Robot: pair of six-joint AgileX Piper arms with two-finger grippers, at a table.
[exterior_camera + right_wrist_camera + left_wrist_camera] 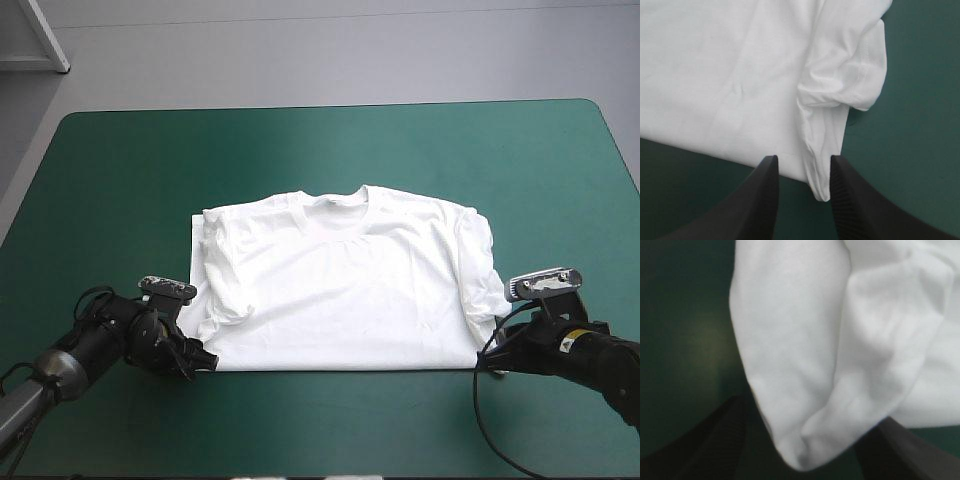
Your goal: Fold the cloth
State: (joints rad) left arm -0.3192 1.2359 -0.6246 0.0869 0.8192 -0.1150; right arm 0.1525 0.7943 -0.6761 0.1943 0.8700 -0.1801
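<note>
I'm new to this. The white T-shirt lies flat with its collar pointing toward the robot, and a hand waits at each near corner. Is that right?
Not quite. The T-shirt lies flat, but its collar points away from the robot, toward the far edge of the table, as the high view shows. The left hand and right hand do wait at the two near corners.

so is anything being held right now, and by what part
Nothing held: left gripper and right gripper are open, each straddling a near hem corner of the T-shirt.
</note>
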